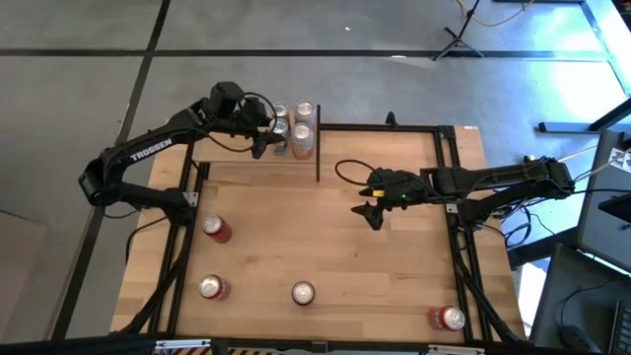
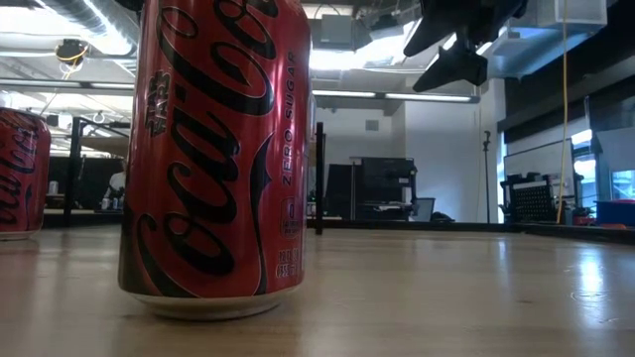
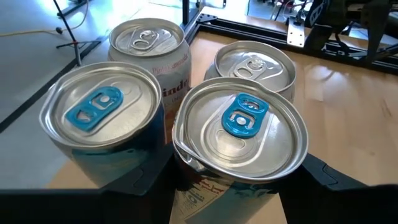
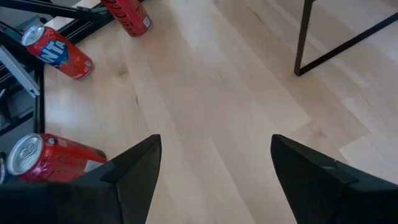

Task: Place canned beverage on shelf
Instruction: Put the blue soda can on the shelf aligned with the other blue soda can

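Canned beverage (image 3: 239,134) held in the clamped left gripper (image 3: 239,186) over the shelf (image 1: 232,150), far left, among three cans; rigid, smooth, dent-prone; grip mid-body; right gripper (image 1: 373,209) idle, fingers spread.

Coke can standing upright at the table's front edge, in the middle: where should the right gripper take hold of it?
Grip the Coke can across its round side wall near mid-height, coming straight down from above: it stands upright with nothing beside it. The open right gripper is free; the left gripper is shut on a blue-tab can at the shelf.
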Controlling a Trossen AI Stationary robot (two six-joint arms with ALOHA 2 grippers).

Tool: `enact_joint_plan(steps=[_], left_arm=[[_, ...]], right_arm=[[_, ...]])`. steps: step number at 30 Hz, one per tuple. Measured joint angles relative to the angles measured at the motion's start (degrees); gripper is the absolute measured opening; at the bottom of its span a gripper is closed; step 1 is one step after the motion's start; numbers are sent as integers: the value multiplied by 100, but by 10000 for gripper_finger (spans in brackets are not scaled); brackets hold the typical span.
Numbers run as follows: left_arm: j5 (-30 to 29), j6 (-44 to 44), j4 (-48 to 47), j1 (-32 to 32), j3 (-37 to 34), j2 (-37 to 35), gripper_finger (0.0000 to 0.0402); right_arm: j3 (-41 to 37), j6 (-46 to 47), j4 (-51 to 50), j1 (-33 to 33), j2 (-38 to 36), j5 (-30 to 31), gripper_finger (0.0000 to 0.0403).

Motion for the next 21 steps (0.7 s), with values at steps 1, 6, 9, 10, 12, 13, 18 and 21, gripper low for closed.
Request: enact_joint_plan(steps=[1,6,9,10,12,13,18,21], left_arm=[[1,-5,-1,0,0,0,201],[2,-219,59,-4,-39,-1,206],[-78,-270,136,-78,-153,-2,207],[-137,-263,153,-101,-155,-2,207],[-182,-265,176,-133,-159,-2,207],[-181,-267,195,-133,-164,-2,207],[-184,-273,196,-131,-166,0,218],[-295,-386,199,-131,-166,0,235]], right_arm=[[0,-2,0,0,0,40,291],[0,-43,1,-1,0,87,291],[0,-154,4,0,0,100,291],[0,-153,3,0,0,101,291],[0,-155,4,0,0,101,291],[0,-155,4,-1,0,101,291],[0,-155,5,0,0,101,291],[0,-155,7,0,0,101,291]])
